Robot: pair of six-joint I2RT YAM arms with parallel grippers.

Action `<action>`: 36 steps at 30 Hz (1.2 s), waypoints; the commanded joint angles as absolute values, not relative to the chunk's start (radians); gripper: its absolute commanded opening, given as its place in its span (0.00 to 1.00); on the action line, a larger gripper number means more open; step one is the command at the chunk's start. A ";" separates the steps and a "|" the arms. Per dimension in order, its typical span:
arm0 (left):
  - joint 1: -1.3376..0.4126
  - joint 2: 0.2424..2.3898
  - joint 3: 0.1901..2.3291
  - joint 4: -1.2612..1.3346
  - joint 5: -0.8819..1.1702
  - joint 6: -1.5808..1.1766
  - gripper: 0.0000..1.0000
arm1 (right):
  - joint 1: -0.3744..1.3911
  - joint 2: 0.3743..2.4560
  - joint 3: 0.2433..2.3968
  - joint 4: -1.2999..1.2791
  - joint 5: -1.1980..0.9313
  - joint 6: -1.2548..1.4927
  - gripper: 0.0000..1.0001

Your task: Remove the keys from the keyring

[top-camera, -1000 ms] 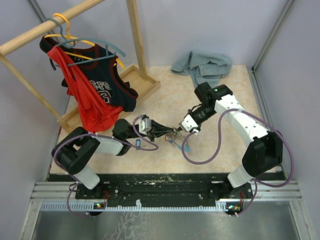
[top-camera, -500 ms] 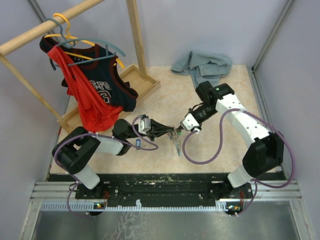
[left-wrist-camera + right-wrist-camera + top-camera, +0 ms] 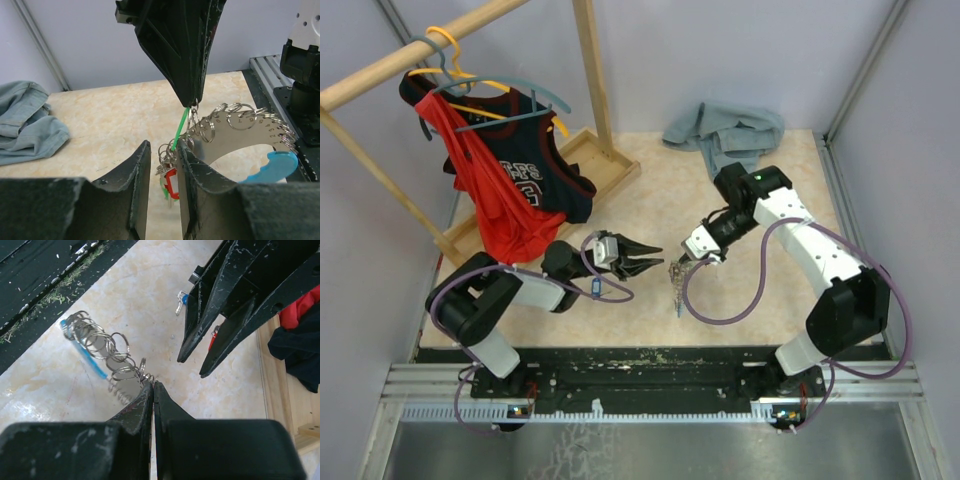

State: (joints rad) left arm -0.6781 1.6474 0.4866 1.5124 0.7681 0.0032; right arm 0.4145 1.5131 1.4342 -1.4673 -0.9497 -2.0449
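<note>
A second ago the left gripper (image 3: 652, 262) was closed, its tip right against the right gripper (image 3: 680, 260) and in among the bunch. Now it has drawn back a little toward its own arm and its jaws stand apart, holding nothing. The right gripper has stayed pinched tight on the keyring (image 3: 235, 114), gripping one small ring of it at the very tip of its fingers, and it carries the whole bunch alone. The keys (image 3: 677, 288) were splayed out to the side below that gripper. They now hang straight down from it, just past the left fingertips and above the table (image 3: 650, 200).

From above, the bunch is only a thin silvery streak under the right gripper. The left wrist view shows much more: the keyring is a curved string of many small rings running off to one side of the right gripper's tip, with a blue tag (image 3: 272, 167) at its far end. A thin green strip (image 3: 180, 127) drops from the pinch point to a cluster with a red tag (image 3: 171, 181), seen through the gap between the left fingers (image 3: 137, 170). Whether that cluster lies between those fingers or just beyond them cannot be told from here. The right wrist view settles it: the left fingers are spread and clear of the rings, which coil away on the other side of the closed right fingertips.
</note>
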 commanded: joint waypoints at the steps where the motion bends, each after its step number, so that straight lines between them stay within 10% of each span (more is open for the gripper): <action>1: -0.676 1.682 0.494 1.691 0.819 0.021 0.32 | 0.407 1.479 1.483 -1.479 -1.008 -2.029 0.00; 36: -0.755 1.701 0.507 1.721 0.735 0.068 0.23 | 0.410 1.494 1.452 -1.447 -1.003 -2.023 0.00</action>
State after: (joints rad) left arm -0.7464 1.7164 0.5140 1.5139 0.7616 0.0513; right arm 0.4141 1.5131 1.4353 -1.4544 -0.9497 -2.0193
